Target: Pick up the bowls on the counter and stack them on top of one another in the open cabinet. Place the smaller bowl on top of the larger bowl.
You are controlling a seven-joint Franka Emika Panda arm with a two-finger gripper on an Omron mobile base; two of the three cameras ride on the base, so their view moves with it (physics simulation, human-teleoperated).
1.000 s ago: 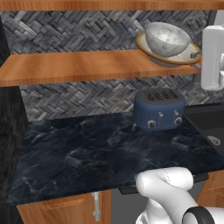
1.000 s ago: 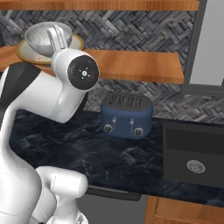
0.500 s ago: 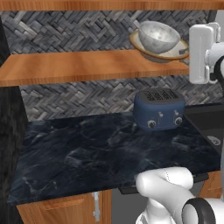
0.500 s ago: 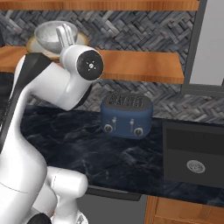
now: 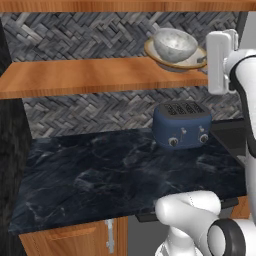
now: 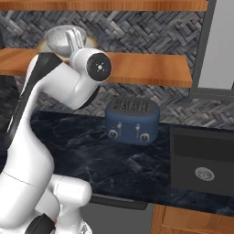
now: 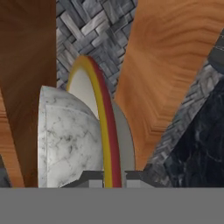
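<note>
Smaller bowl (image 5: pixel 174 44) is sitting in larger bowl (image 5: pixel 176 60) held in the air at open cabinet (image 5: pixel 95 75) shelf — gripper (image 7: pixel 114 177) fingers straddling larger bowl's rim.

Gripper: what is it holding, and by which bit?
The larger bowl, pinched by its rim between the gripper's tips. The smaller bowl sits inside it.

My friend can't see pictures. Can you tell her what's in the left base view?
A small white-grey speckled bowl sits inside a wider cream bowl at the right end of a wooden shelf, with the robot's white arm beside them. Below, a blue toaster stands on a dark marble counter.
</note>
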